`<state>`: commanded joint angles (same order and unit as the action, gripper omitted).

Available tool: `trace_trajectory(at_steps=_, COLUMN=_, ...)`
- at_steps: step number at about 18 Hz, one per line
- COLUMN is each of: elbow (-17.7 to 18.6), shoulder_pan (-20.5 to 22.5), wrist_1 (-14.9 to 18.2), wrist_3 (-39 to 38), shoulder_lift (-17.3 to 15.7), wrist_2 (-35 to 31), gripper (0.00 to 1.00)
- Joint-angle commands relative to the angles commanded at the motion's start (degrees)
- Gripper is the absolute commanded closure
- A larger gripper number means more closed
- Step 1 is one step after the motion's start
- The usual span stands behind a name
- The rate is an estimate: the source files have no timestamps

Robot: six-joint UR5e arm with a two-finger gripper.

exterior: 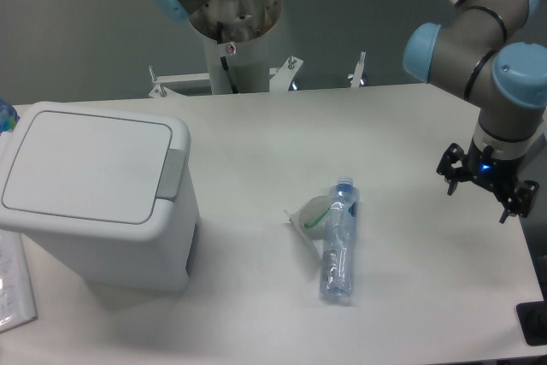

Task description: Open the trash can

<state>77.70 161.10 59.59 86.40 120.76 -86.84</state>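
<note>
The pale white worktop (256,168) carries a large white boxy plastic trash can (98,194) at its left side, lid shut. Near the middle lies a clear plastic bottle with a blue cap (339,241) on its side, touching a crumpled transparent wrapper (309,215).

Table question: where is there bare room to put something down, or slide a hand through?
The widest bare stretch of the table lies between the trash can and the gripper, behind the bottle. The front strip under the bottle is also free. It is crowded at the left edge, around the trash can.
</note>
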Motion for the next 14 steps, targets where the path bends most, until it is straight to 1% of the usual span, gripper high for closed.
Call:
trace_trajectory(at_steps=6, elbow=0.4, shoulder_pan=-0.2, wrist_1=0.1, wrist_3=-0.1, shoulder_lift=-0.6, wrist_2=0.4, gripper=0.00)
trace_trajectory(at_steps=8, elbow=1.0, shoulder_pan=-0.2, wrist_1=0.2, wrist_3=-0.1, shoulder_lift=-0.9, wrist_2=2.4, gripper=0.00)
trace_trajectory(at_steps=10, elbow=1.8, shoulder_pan=-0.3, wrist_1=0.2, wrist_3=-0.4, shoulder_lift=-1.9, wrist_2=3.6, gripper=0.00)
trace_trajectory(at_steps=14, elbow=2.0, shoulder_pan=-1.6, wrist_1=0.4, wrist_3=-5.8, shoulder_lift=-2.6, wrist_2=4.7, gripper=0.00)
